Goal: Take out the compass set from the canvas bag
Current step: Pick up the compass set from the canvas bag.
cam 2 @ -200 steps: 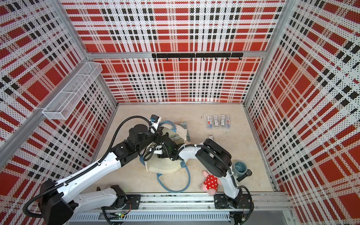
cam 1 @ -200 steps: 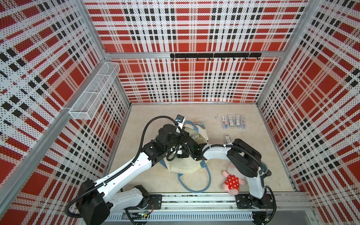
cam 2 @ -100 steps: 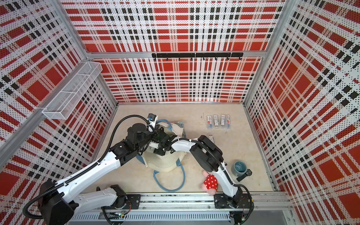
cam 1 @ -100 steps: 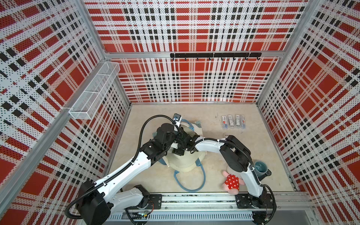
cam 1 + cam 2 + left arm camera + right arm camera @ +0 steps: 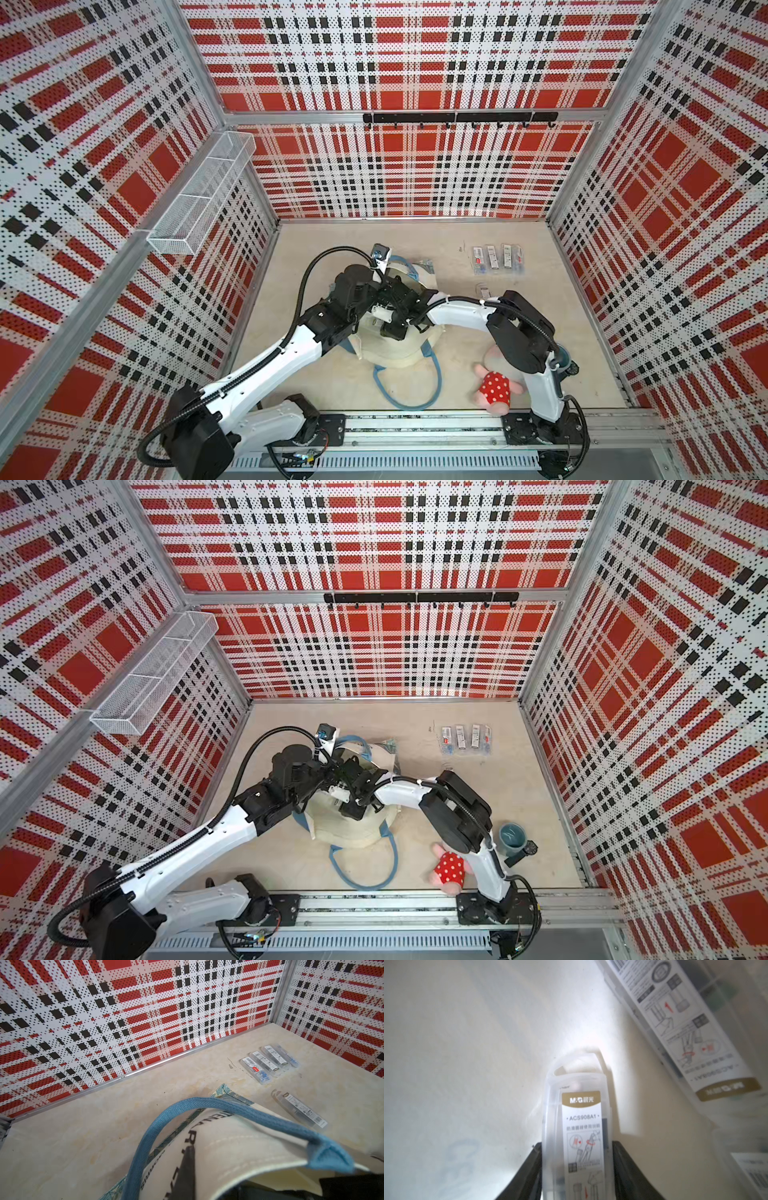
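Fingers [image 5: 527,1172] of the right claw [image 5: 577,1144] press against both long sides of a clear-cased compass set [image 5: 581,1118], gripping it inside the canvas bag [image 5: 399,353]. A second boxed set [image 5: 685,1028] lies slanted just beside it in the bag, and the corner of a third case [image 5: 753,1176] shows at the edge of the right wrist view. The left claw [image 5: 189,1169] is closed on the bag's mouth edge, next to the raised blue handle [image 5: 228,1111]. The bag lies on its side in the middle of the worktop [image 5: 316,374], with its other handle loop [image 5: 407,390] spread on the near side. Far right of the bag is a row of four compass cases [image 5: 496,258], and a lone case [image 5: 299,1109] lies between that row and the bag. Near right sit a polka-dot plush toy [image 5: 494,388] and a teal mug [image 5: 512,837].
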